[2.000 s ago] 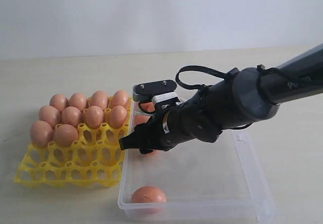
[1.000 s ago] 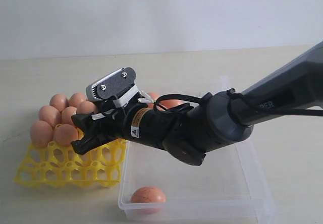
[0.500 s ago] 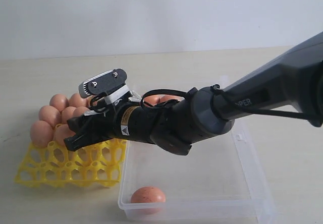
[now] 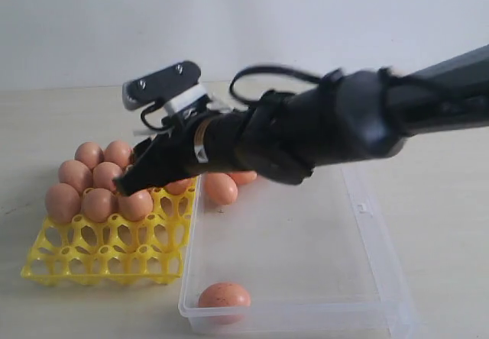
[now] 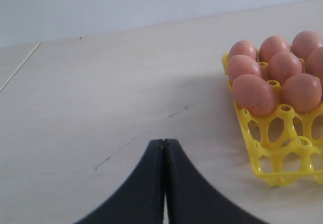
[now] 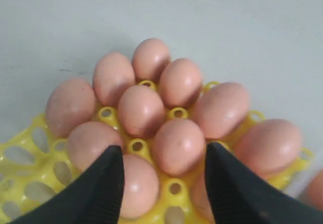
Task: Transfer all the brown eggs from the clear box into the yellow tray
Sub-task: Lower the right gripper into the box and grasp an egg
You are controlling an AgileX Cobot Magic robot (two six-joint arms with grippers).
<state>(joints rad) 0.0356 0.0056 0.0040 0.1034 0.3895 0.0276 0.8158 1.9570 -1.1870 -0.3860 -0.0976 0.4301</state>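
The yellow tray stands at the left with several brown eggs in its back rows. My right gripper hangs open just above the tray's nearest filled row, and holds nothing. In the right wrist view its fingers stand wide apart over the eggs seated in the tray. The clear box holds an egg at its near rim and two eggs near its far left, partly hidden by the arm. My left gripper is shut over bare table beside the tray.
The right arm stretches from the right edge across the box's far half. The tray's two nearest rows of cups hold nothing. Bare tabletop lies left of the tray.
The right gripper carried an egg from the box over to the tray, set it in the third row, let go and has risen a little. The left gripper has not visibly changed.
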